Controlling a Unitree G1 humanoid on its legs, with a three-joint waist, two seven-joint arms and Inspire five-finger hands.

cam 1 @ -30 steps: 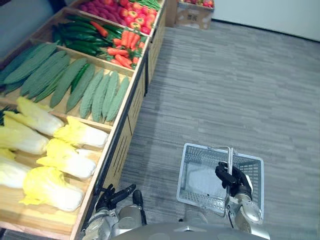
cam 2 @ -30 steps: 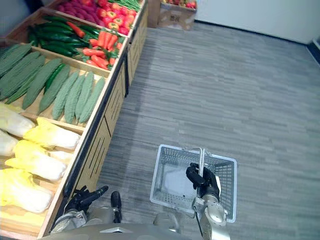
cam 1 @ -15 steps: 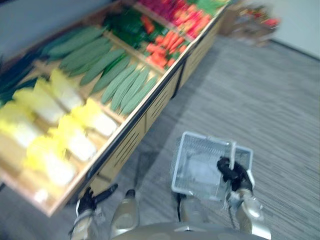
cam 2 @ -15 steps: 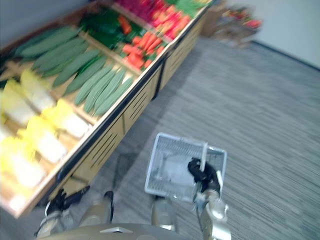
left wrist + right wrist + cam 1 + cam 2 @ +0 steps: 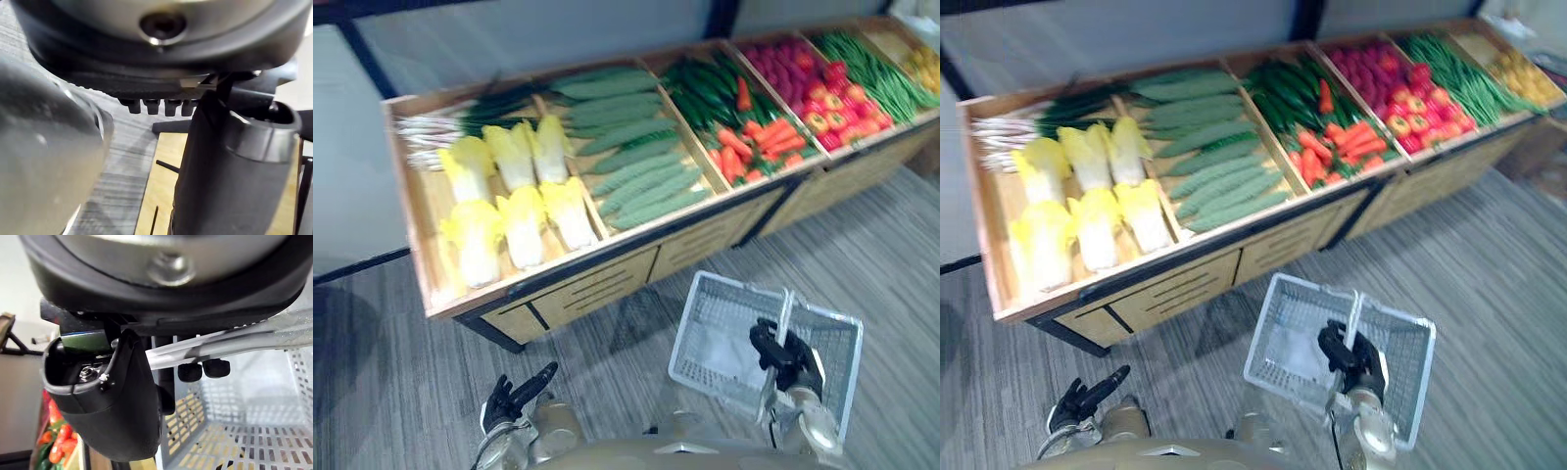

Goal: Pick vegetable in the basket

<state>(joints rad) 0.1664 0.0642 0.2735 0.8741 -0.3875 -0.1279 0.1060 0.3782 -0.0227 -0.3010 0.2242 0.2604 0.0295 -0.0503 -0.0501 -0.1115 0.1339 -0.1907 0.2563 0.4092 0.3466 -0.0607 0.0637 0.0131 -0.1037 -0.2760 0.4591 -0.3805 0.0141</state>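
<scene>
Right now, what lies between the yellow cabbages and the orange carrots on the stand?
A compartment of long green gourds lies between the cabbages and the carrots, as the left eye view shows.

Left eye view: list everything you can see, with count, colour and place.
Display stand: one, light wood, across the top.
Cabbages: six, yellow-white, stand's left compartment.
Ridged gourds: many, pale green, second compartment.
Cucumbers: many, dark green, third compartment, back.
Carrots: many, orange, third compartment, front.
Red produce: many, red, fourth compartment.
Green beans: heap, green, far right.
Basket: one, pale grey, over the floor, lower right.
Left hand: one, dark, open, lower left.
Right hand: one, dark, curled round the basket's handle.
</scene>
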